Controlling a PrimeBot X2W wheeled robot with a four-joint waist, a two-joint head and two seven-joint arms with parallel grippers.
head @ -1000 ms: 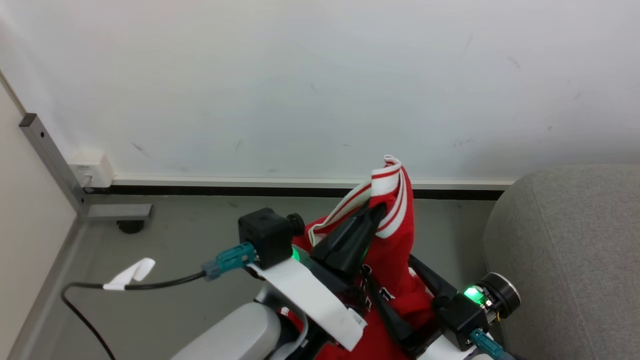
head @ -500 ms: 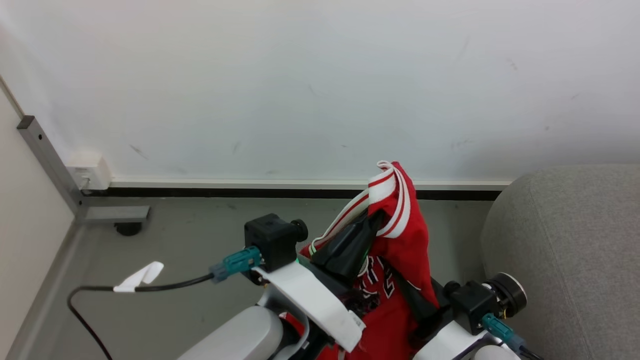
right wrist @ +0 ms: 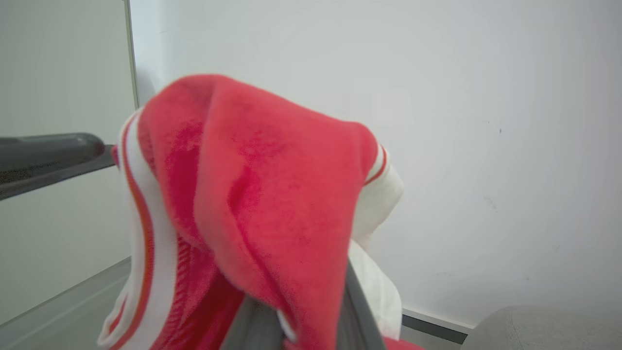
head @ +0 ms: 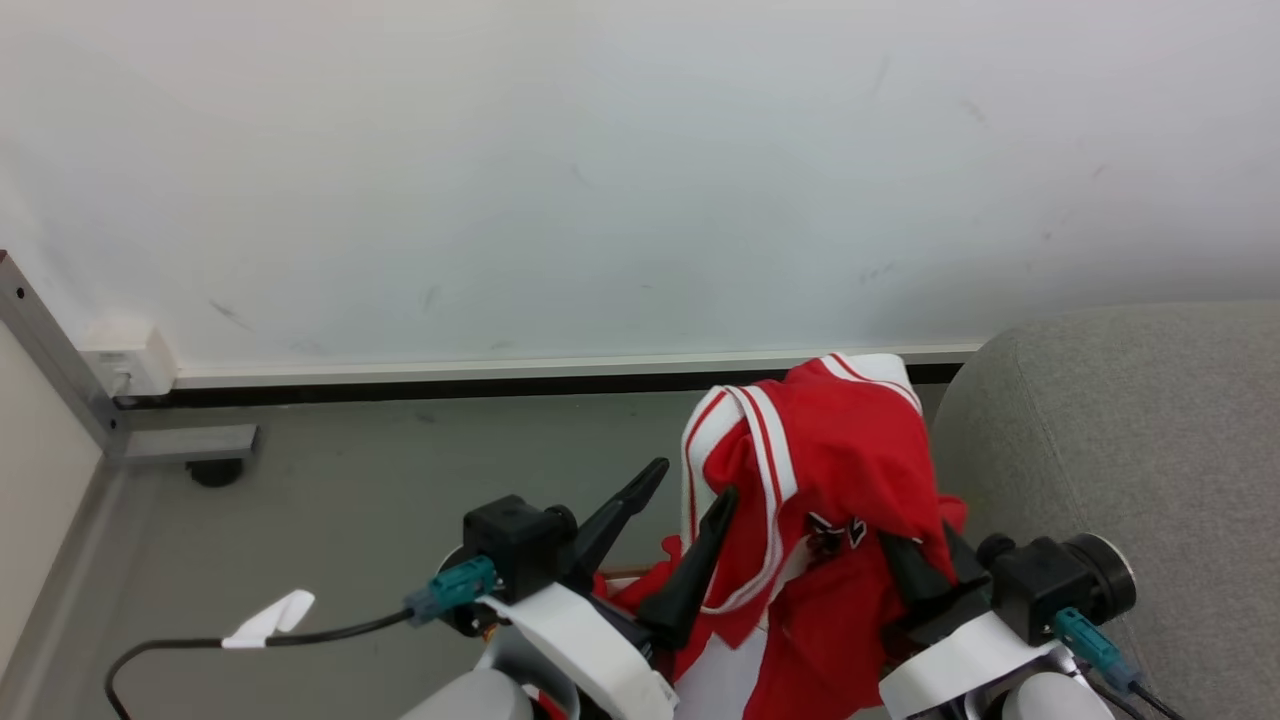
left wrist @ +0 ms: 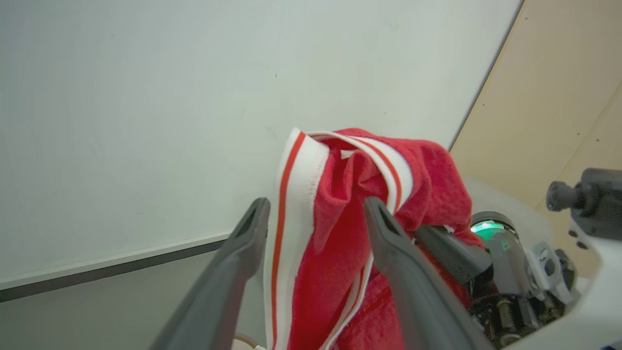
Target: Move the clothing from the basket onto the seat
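The clothing [head: 835,455] is a red garment with white panels and red-and-white striped trim, held up in the air just left of the grey seat [head: 1130,450]. My right gripper [head: 925,555] is shut on the clothing, which drapes over its fingers [right wrist: 357,311] and hides their tips. My left gripper [head: 685,490] stands open. Its two fingers straddle the striped trim [left wrist: 291,214] without pinching it. The basket is mostly hidden, with part of its rim showing low behind my left gripper.
A white wall with a dark baseboard [head: 450,385] runs behind. At the left stand a grey metal post [head: 50,340] with its foot and a white socket box [head: 125,365]. A black cable with a white tag [head: 265,620] hangs from my left gripper's camera above the grey floor.
My left gripper has opened and let go of the striped trim. My right gripper has shut on the clothing. The garment now hangs further right, close to the seat; the head camera shifted too.
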